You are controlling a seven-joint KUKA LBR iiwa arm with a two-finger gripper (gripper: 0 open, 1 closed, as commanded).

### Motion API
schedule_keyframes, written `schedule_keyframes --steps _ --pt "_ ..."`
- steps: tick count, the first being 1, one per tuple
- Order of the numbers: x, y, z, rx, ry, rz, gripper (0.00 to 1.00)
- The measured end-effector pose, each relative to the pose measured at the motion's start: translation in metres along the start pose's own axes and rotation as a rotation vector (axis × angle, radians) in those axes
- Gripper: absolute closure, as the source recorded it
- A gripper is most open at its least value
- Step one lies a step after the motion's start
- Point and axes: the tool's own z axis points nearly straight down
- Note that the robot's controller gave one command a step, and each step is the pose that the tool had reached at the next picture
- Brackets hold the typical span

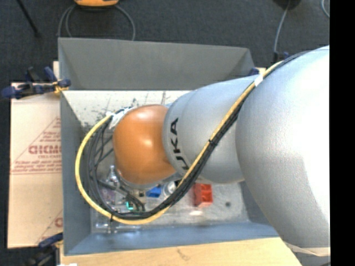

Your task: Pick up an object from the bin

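Observation:
My gripper (117,188) hangs low over the bin's front left part, just under the orange cover, with most of it hidden. A small blue thing (154,193) lies on the bin floor just to its right. A small green thing (131,205) sits right beside the gripper's lower end. Further right along the front lies a red-orange block (202,194) with studs on top, apart from the gripper.
The arm and its orange cover hide the middle and right of the bin. A loop of yellow and black cables hangs down along the left side and front. A pale flat scrap (194,213) and a tiny dark speck (227,205) lie near the front wall.

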Motion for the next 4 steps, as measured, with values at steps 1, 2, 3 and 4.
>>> schedule_keyframes --steps 1,2,3,4 --pt "-0.017 -0.007 0.068 -0.005 -0.019 -0.204 0.00" --pt "-0.044 -0.066 0.054 0.003 -0.009 -0.250 0.00" --pt "-0.042 -0.061 0.054 0.000 -0.007 -0.251 1.00" --pt "-0.067 -0.156 -0.090 0.005 -0.011 -0.589 1.00"
